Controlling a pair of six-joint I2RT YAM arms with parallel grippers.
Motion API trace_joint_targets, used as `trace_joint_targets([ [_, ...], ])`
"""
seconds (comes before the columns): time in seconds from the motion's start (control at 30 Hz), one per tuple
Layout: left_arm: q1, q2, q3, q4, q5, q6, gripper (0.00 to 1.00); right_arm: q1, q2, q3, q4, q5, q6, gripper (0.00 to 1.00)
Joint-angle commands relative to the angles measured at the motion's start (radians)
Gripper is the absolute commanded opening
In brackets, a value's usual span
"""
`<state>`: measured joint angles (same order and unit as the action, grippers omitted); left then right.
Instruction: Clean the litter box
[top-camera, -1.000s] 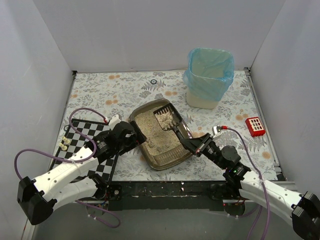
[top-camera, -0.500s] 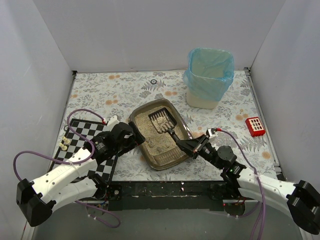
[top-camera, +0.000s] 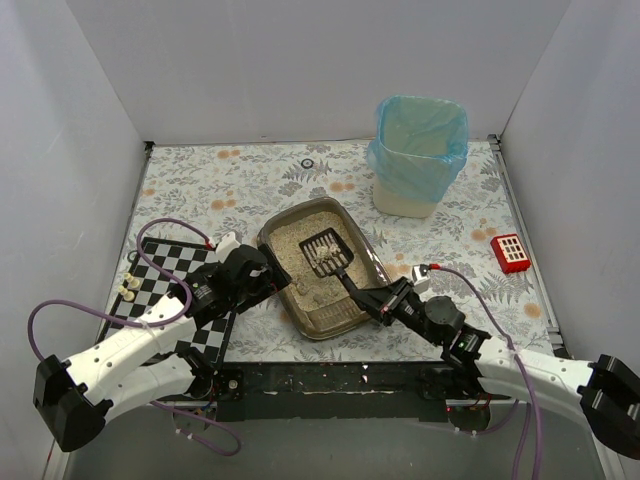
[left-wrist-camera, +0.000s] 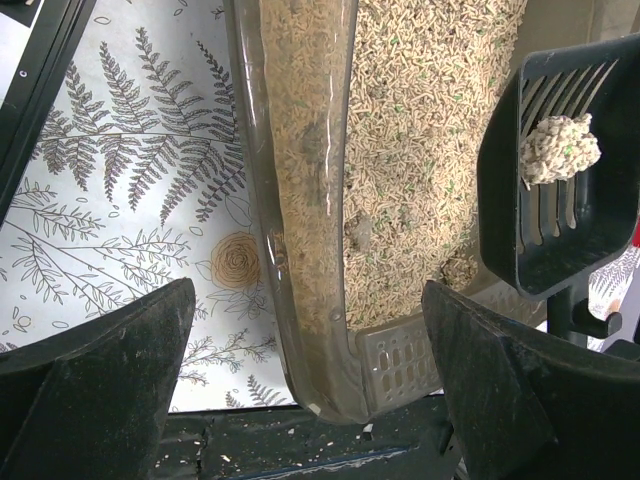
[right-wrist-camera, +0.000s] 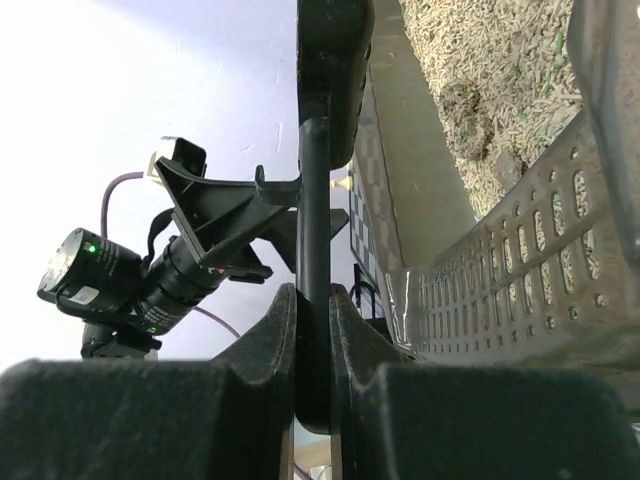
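Observation:
The litter box, a brown tray of beige litter, lies mid-table. My right gripper is shut on the handle of the black slotted scoop, whose head hangs over the middle of the litter. In the left wrist view the scoop carries one pale clump. In the right wrist view my gripper clamps the thin handle beside the box's perforated wall. My left gripper is open at the box's left side; in its own view the rim lies between the spread fingers.
A beige bin with a blue bag stands at the back right. A small red block lies at the right. A chessboard with small pieces lies under my left arm. White walls enclose the table.
The scoop head has moved from the far end of the box toward its middle as my right gripper drew back and left. My left arm has hardly moved.

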<state>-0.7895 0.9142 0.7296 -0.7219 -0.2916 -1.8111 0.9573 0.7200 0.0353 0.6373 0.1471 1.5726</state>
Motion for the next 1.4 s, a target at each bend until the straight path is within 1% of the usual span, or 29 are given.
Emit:
trace_joint_targets([
  [0.0,-0.004,-0.001,0.001,0.015,-0.004,0.009,0.98,0.015,0.048,-0.049,0.084,0.055,-0.01,0.01],
  [0.1,-0.002,0.002,0.001,0.015,-0.007,0.012,0.98,0.018,0.157,0.032,0.151,-0.064,-0.097,0.01],
  [0.13,-0.004,0.002,0.005,0.006,-0.012,0.009,0.98,0.011,0.165,0.008,0.217,-0.06,-0.088,0.01],
  [0.2,-0.004,-0.001,0.014,-0.031,-0.017,0.007,0.98,0.006,0.151,-0.096,0.277,0.056,-0.045,0.01],
  [0.23,-0.004,-0.009,0.01,-0.031,-0.021,0.006,0.98,0.006,0.148,-0.104,0.256,0.075,-0.037,0.01],
  [0.27,-0.002,-0.017,0.002,-0.028,-0.024,0.007,0.98,0.006,0.153,-0.088,0.245,0.039,-0.051,0.01],
  [0.33,-0.002,-0.035,-0.016,-0.002,-0.024,0.009,0.98,0.006,0.165,-0.049,0.249,-0.045,-0.17,0.01],
  [0.37,-0.002,-0.041,-0.019,0.009,-0.021,0.009,0.98,0.006,0.157,-0.005,0.24,-0.047,-0.193,0.01],
  [0.43,-0.002,-0.04,-0.013,0.01,-0.009,0.013,0.98,0.006,0.119,-0.005,0.176,0.018,-0.191,0.01],
  [0.5,-0.004,-0.041,-0.01,-0.005,-0.012,0.015,0.98,0.006,0.085,-0.005,0.124,0.025,-0.2,0.01],
  [0.57,-0.002,-0.043,-0.013,-0.025,-0.032,0.003,0.98,0.006,0.059,-0.015,0.127,0.051,-0.235,0.01],
  [0.63,-0.002,-0.044,-0.016,-0.019,-0.031,-0.001,0.98,0.006,0.033,-0.028,0.072,0.109,-0.173,0.01],
  [0.67,-0.002,-0.046,-0.021,-0.008,-0.021,0.004,0.98,0.006,0.035,-0.029,0.097,0.086,-0.165,0.01],
  [0.77,-0.004,-0.044,-0.029,0.007,-0.015,0.004,0.98,0.006,0.084,-0.011,0.261,-0.082,-0.235,0.01],
  [0.8,-0.002,-0.038,-0.027,0.007,-0.017,0.004,0.98,0.006,0.091,0.001,0.256,-0.084,-0.256,0.01],
  [0.83,-0.002,-0.035,-0.024,0.006,-0.015,0.001,0.98,0.008,0.093,0.015,0.199,-0.046,-0.272,0.01],
  [0.87,-0.002,-0.029,-0.021,0.003,-0.011,-0.001,0.98,0.008,0.087,0.023,0.117,0.003,-0.246,0.01],
  [0.9,-0.004,-0.025,-0.019,0.003,-0.008,0.001,0.98,0.006,0.087,0.028,0.026,0.008,-0.205,0.01],
  [0.97,-0.004,-0.023,-0.021,-0.008,-0.014,0.002,0.98,0.006,0.091,-0.009,0.132,-0.038,-0.203,0.01],
  [1.03,-0.004,-0.024,-0.025,-0.02,-0.027,-0.005,0.98,0.003,0.085,-0.076,0.255,-0.014,-0.21,0.01],
  [1.07,-0.004,-0.026,-0.029,-0.019,-0.027,-0.007,0.98,0.003,0.067,-0.087,0.246,0.035,-0.233,0.01],
  [1.1,-0.002,-0.028,-0.03,-0.016,-0.026,-0.007,0.98,0.003,0.055,-0.087,0.192,0.083,-0.241,0.01],
  [1.13,-0.002,-0.029,-0.03,-0.011,-0.021,-0.007,0.98,0.0,0.041,-0.077,0.144,0.075,-0.224,0.01],
  [1.17,-0.004,-0.029,-0.03,-0.01,-0.02,-0.002,0.98,0.0,0.033,-0.069,0.147,0.031,-0.23,0.01],
  [1.23,-0.004,-0.029,-0.032,-0.014,-0.027,-0.004,0.98,0.0,0.024,-0.051,0.2,-0.061,-0.345,0.01],
  [1.27,-0.002,-0.029,-0.035,-0.013,-0.032,-0.008,0.98,0.0,0.018,-0.005,0.165,-0.046,-0.388,0.01],
  [1.3,-0.004,-0.029,-0.036,-0.004,-0.031,-0.01,0.98,0.0,0.009,0.02,0.088,0.016,-0.417,0.01],
  [1.33,-0.002,-0.028,-0.039,0.007,-0.023,-0.008,0.98,0.0,0.006,0.041,-0.032,0.063,-0.372,0.01],
  [1.37,-0.004,-0.026,-0.039,0.013,-0.008,-0.004,0.98,-0.005,0.001,0.054,-0.081,0.057,-0.349,0.01],
])
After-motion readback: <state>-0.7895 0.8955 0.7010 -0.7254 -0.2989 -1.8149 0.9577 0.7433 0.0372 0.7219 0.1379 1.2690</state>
